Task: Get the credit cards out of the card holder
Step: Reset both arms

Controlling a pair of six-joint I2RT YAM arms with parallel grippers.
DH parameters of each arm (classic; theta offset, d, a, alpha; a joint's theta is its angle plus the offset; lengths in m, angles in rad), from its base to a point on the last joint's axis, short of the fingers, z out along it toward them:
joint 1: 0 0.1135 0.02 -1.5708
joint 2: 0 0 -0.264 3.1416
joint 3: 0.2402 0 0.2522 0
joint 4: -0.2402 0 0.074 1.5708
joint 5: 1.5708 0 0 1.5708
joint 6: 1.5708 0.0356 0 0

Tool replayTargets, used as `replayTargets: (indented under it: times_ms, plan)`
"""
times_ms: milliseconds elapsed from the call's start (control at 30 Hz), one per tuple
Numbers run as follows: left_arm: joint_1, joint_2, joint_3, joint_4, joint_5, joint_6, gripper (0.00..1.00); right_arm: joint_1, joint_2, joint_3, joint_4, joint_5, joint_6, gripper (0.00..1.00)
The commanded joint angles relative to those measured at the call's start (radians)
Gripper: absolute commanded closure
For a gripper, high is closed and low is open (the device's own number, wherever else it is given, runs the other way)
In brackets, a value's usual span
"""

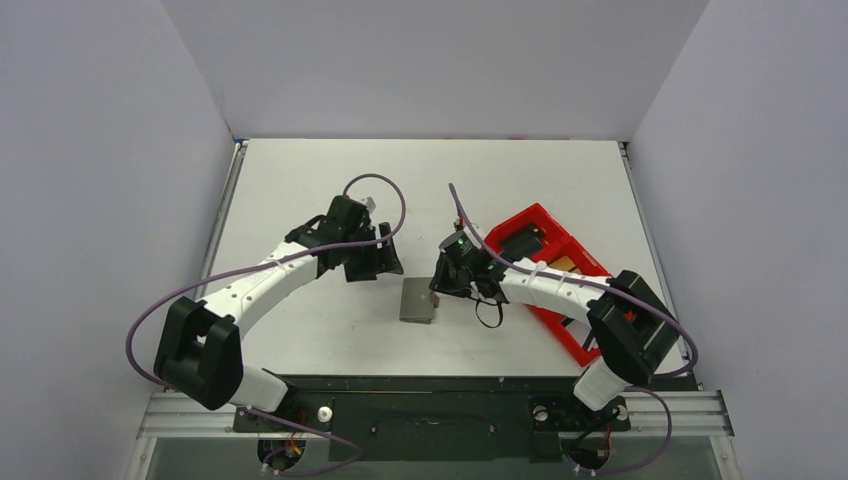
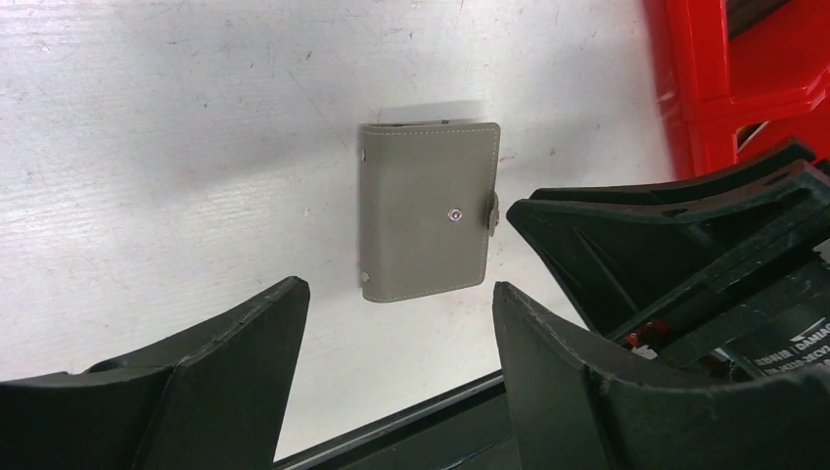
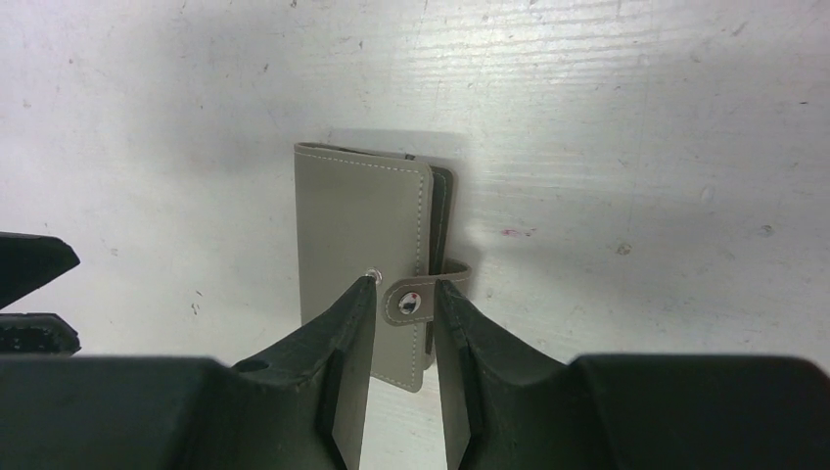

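There is one table [image 1: 330, 180]. On it lies one grey card holder [image 1: 418, 300]. It has one tab [image 3: 411, 302] and one shiny snap [image 2: 453, 215]. There is one red tray [image 1: 512, 220]. In the tray are one black block [image 1: 522, 243] and one bit of yellow [image 1: 563, 264], too small to tell what it is. There are two arms. There are two grippers, the left gripper [image 2: 396, 289] and the right gripper [image 3: 406, 294]. Each has two fingers.

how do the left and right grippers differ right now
The left gripper has jaws wide open; the right gripper has jaws narrowed around the tab of the wallet. Left hangs clear of it; right is at its edge. Both are black and point down at it.
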State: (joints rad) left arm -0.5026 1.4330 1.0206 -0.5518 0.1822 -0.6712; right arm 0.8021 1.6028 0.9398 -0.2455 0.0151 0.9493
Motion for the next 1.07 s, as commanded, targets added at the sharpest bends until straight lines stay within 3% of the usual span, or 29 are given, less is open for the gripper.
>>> replayTargets:
  times_ms: [0,133,267,400,1033]
  plan:
    - [0.007,-0.056,0.045,-0.010,-0.010,0.045,0.33,-0.027,-0.075,0.047,-0.042,0.032,-0.023,0.74]
    - [0.020,-0.099,0.059,-0.012,-0.014,0.064,0.33,-0.047,-0.140,0.069,-0.072,0.049,-0.032,0.71]
    - [0.030,-0.144,0.080,-0.026,-0.040,0.089,0.33,-0.054,-0.239,0.080,-0.084,0.084,-0.043,0.52]
    - [0.037,-0.191,0.099,-0.040,-0.069,0.110,0.33,-0.065,-0.304,0.091,-0.098,0.099,-0.056,0.44]
    - [0.065,-0.255,0.080,-0.044,-0.096,0.111,0.33,-0.075,-0.412,0.085,-0.128,0.152,-0.080,0.39]
